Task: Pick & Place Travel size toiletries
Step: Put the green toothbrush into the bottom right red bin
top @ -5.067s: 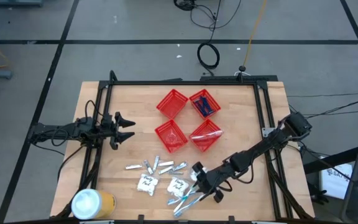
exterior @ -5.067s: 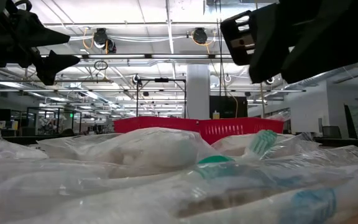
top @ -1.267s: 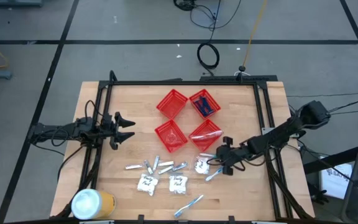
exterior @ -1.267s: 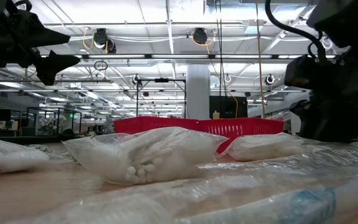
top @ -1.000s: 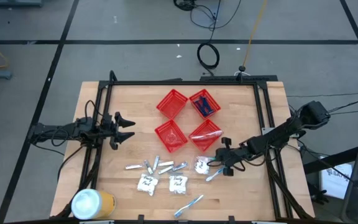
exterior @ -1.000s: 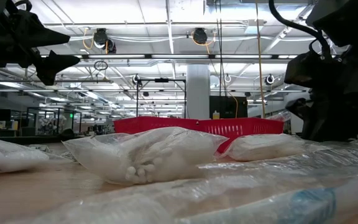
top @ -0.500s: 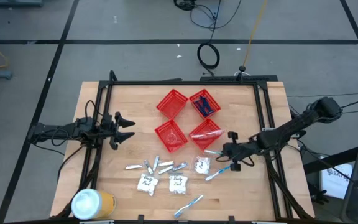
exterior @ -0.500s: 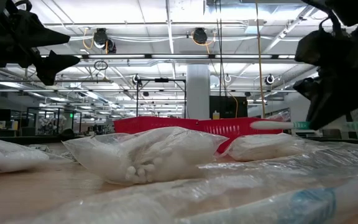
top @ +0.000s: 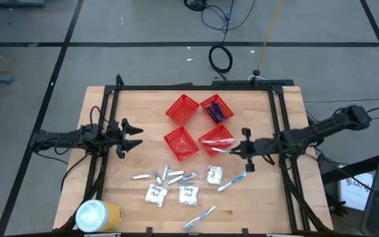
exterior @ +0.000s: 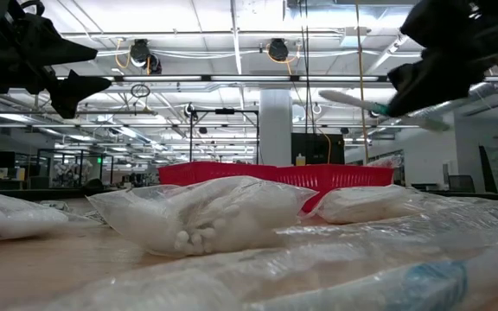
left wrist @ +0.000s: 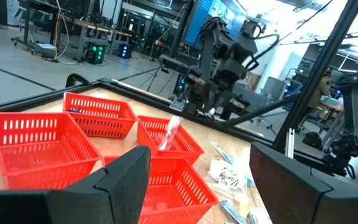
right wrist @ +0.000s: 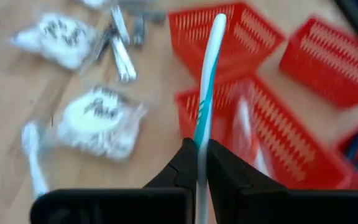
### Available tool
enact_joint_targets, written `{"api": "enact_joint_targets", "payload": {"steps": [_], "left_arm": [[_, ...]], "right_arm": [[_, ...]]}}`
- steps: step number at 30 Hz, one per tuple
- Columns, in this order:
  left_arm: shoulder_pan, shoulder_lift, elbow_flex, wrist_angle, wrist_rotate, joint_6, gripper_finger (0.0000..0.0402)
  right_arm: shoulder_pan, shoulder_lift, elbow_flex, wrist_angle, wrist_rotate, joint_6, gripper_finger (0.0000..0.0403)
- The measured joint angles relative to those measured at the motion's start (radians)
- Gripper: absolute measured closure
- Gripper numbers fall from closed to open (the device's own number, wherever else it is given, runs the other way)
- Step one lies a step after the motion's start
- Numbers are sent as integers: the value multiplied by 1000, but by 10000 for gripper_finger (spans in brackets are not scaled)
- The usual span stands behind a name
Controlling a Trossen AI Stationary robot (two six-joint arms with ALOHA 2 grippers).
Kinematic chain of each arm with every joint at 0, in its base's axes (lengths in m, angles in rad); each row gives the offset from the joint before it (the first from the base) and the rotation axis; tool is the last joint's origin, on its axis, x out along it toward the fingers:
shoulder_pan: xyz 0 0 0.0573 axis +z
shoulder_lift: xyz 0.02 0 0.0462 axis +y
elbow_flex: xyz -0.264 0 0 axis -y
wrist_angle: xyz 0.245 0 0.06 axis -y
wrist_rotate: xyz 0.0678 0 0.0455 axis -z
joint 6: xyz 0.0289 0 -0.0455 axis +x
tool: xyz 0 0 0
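Note:
My right gripper is shut on a white-and-teal toothbrush, held above the near-right red basket. The low view shows the brush high above the table. On the wood lie two more toothbrushes, white sachets and small silvery tubes. Dark blue razors lie in the far-right basket. My left gripper waits open at the table's left side. My right gripper pinches the toothbrush's handle between its two fingers, which lie along the brush. It comes in slanting down from the table's right. The brush is lifted clear and sticks out ahead of the fingers, its head end pointing toward the table's left over the basket.
Four red mesh baskets stand in a cluster mid-table. A yellow can with a white lid stands at the near-left corner. A black frame borders the table. Bare wood lies between the baskets and the left gripper.
My right gripper has risen from the table with one toothbrush and moved toward the far edge, ending beside the near-right basket. The brush went from lying on the wood to hanging level in the air. A second toothbrush stayed on the table where the gripper had been.

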Motion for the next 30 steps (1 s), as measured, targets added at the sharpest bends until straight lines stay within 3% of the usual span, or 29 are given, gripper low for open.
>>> {"api": "enact_joint_targets", "payload": {"steps": [8,13,16,22,30], "left_arm": [[0,0,0,0,0,0,131],[0,0,0,0,0,0,131],[0,0,0,0,0,0,131],[0,0,0,0,0,0,131],[0,0,0,0,0,0,131]], "right_arm": [[-235,147,2,228,-230,-244,393],[-330,275,2,302,-282,-341,393],[-357,319,2,361,-292,-356,393],[-372,380,2,501,-411,-320,393],[-372,511,2,541,-418,-316,393]]}}
